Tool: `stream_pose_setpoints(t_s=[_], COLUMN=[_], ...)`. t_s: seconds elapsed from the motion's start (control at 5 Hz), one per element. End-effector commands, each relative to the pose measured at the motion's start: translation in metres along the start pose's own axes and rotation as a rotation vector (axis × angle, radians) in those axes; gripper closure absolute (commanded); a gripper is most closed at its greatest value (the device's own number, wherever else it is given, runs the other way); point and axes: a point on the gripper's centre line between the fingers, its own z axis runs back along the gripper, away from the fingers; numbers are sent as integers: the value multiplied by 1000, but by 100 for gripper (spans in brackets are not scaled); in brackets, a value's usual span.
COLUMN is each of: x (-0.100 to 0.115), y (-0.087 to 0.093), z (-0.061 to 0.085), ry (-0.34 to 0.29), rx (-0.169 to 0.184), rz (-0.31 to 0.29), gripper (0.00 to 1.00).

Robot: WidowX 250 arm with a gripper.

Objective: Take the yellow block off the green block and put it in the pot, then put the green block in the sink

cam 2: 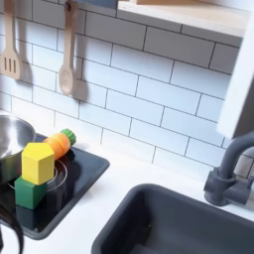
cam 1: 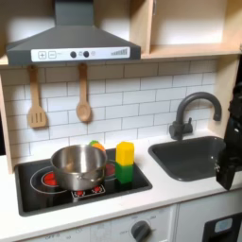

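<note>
the yellow block (cam 1: 125, 151) sits on top of the green block (cam 1: 124, 173) in both exterior views, the two stacked on the black stovetop (cam 1: 38, 189) just beside the pot (cam 1: 78, 163). in the second exterior view the yellow block (cam 2: 38, 163) is turned slightly askew on the green block (cam 2: 30, 190), and both rest at the edge of a red burner ring.

the pot is a round shiny silver one standing on the stovetop, toward the first exterior view's left of the blocks. its inside looks bare metal as far as the first exterior view shows; in the second exterior view just part of its rim (cam 2: 12, 134) is seen at the left edge. behind the blocks, touching or nearly touching the pot, lies an orange-and-green toy piece (cam 2: 62, 143).

the sink (cam 1: 194, 157) is a dark grey basin with rounded corners set in the white tabletop (cam 1: 180, 194), well apart from the blocks on the first exterior view's right. its basin holds nothing in both exterior views. a dark grey curved faucet (cam 1: 192, 112) stands behind it.

a dark part of the arm (cam 1: 230, 156) hangs at the first exterior view's right edge, over the sink's side; whether the gripper is released or clenched cannot be told.

a wooden spatula (cam 1: 36, 98) and a wooden spoon (cam 1: 83, 95) hang on the white tiled wall under the grey range hood (cam 1: 71, 43).
</note>
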Motion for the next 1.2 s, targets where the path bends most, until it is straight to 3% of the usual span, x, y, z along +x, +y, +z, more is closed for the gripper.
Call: stream_pose_setpoints(t_s=[0.0, 0.4, 1.0], x=[0, 1, 31], y=[0, -1, 9], z=[0, -7, -20], ry=[-2, 5, 4], rx=[0, -11, -7], rz=[0, -6, -2], gripper=[0, 0, 0])
